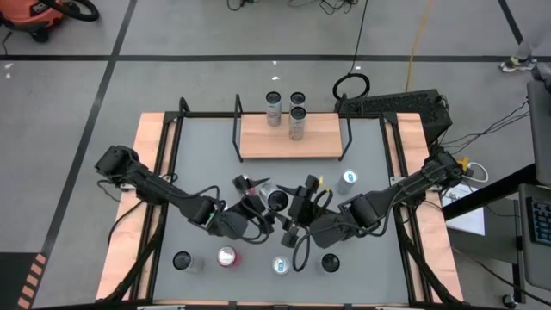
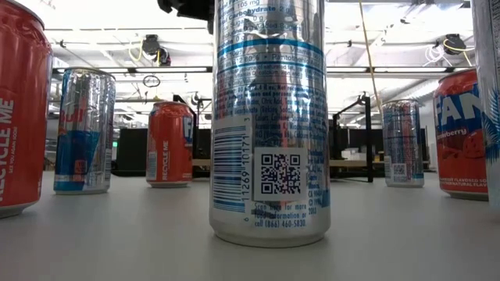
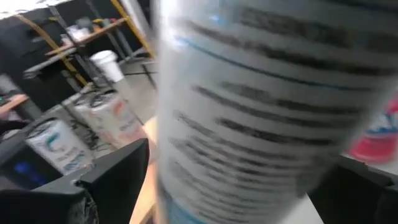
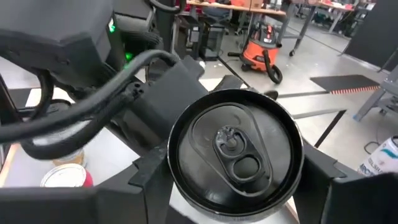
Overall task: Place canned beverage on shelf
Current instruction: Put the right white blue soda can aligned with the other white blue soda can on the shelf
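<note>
1. The right pincer (image 4: 237, 190) is in the middle of the table (image 1: 200, 164). It is closed on a can (image 4: 235, 149) with a black top, just below the rim. One finger (image 4: 149, 180) presses on each side.
2. The left pincer (image 3: 239, 193) comes to the same can from the left side. Its jaws are wide, with a finger (image 3: 118, 177) on each side of the can body. I cannot tell if they touch it.
3. So the can is between both pincers, in the centre of the table and near of the shelf (image 1: 258, 145), well apart from it. I cannot tell if the can stands on the table or is a little lifted.
4. The shelf is at the far side of the table, a light wooden board with black rod frames at its left and right ends.
5. Three other cans (image 1: 298, 120) stand at the far part of the shelf. I cannot tell if all three are on the board.
6. One blue and white can (image 1: 347, 179) stands on the table to the right of the pincers, between them and the shelf.
7. Four more cans are in a row at the near edge: a dark-topped can (image 1: 182, 260) on the left, then a red can (image 1: 226, 257), a blue-topped can (image 1: 280, 265), and another dark-topped one (image 1: 331, 263) on the right.
</note>
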Robot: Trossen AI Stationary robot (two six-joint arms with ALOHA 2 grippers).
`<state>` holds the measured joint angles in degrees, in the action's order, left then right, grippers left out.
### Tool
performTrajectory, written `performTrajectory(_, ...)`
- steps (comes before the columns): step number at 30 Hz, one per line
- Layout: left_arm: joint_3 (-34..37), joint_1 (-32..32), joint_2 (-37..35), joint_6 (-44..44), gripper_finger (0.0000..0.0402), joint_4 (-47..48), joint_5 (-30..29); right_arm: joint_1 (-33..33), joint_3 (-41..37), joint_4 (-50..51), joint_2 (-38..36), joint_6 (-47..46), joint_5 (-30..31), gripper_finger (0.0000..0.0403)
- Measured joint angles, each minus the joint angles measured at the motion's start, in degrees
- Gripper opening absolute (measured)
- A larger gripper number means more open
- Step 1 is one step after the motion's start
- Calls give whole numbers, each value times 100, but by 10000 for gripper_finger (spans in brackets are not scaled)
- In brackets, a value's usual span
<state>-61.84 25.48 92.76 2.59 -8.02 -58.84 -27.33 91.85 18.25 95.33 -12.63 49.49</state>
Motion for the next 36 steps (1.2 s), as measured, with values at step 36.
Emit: performTrajectory(36, 7, 456, -135, -2, 248, -402, 1348, -527, -24, 1844, -317, 95, -634, 308)
